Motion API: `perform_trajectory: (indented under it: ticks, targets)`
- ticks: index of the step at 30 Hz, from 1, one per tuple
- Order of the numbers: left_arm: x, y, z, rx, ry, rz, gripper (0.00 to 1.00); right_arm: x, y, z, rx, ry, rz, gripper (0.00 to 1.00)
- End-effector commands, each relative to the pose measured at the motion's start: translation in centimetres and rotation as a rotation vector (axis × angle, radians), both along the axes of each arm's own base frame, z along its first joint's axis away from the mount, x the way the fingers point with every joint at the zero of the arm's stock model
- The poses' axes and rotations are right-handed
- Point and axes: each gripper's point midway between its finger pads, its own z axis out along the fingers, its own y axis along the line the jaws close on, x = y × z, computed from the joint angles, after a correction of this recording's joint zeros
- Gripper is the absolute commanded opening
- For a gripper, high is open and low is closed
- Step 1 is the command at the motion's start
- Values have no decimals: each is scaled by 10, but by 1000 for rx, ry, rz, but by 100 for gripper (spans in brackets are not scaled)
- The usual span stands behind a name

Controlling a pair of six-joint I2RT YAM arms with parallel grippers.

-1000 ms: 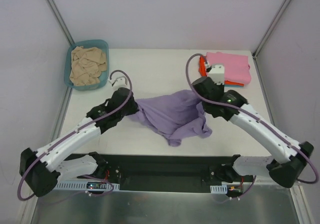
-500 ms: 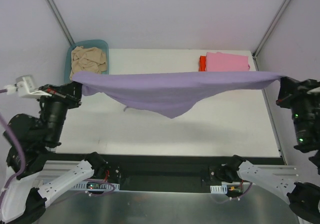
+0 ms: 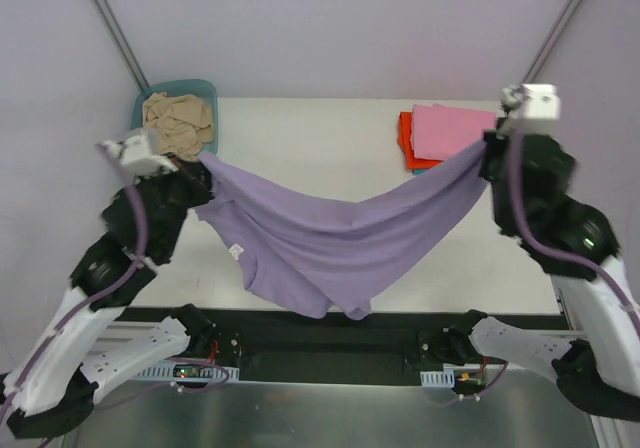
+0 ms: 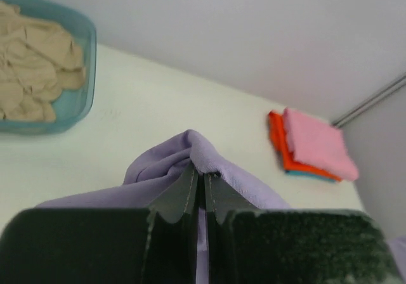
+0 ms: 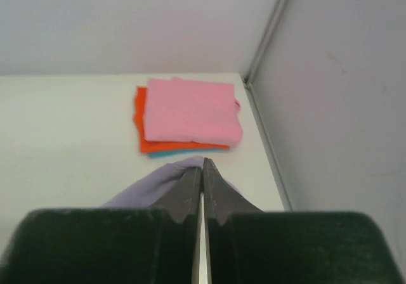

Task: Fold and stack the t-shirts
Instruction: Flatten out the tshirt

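The lavender-purple t-shirt (image 3: 340,233) hangs in a sagging curve between my two raised grippers, its lower part drooping toward the table's near edge. My left gripper (image 3: 203,158) is shut on its left end, where the cloth (image 4: 190,151) bunches at the fingertips. My right gripper (image 3: 484,144) is shut on its right end (image 5: 158,181). A folded stack lies at the far right: pink t-shirt (image 3: 455,128) on top, orange-red (image 3: 405,136) under it, and a teal edge (image 5: 177,153) at the bottom. Crumpled beige shirts (image 3: 175,118) fill the basin.
A teal plastic basin (image 3: 205,88) stands at the far left corner. Metal frame posts (image 3: 110,28) rise at both back corners and grey walls close in on both sides. The black base rail (image 3: 320,338) runs along the near edge.
The purple shirt, stretched taut and high half a second ago, now sags. Both grippers have moved inward and toward the far side, still holding its ends.
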Motion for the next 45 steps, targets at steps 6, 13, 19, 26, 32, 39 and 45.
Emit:
perform_trajectory:
  ticks: [6,13,19,26,32,39,45]
  targets:
    - [92,-47,-232,144,730,-23,97,128,-13,-223,-148,620,-266,19]
    - [81,-30,-269,168,822,50,99,136,-26,-253,-146,706,-401,97]
    - [55,13,-306,40,900,186,99,100,-7,-262,51,613,-235,97]
    - [60,36,-339,-159,912,194,93,54,42,-289,252,609,108,97]
    - [85,30,-357,-214,918,121,70,25,39,-306,273,667,112,97]
    - [100,30,-383,-247,1017,125,46,11,26,-311,259,670,61,97]
    - [105,33,-400,-242,1067,152,48,7,23,-310,251,668,57,97]
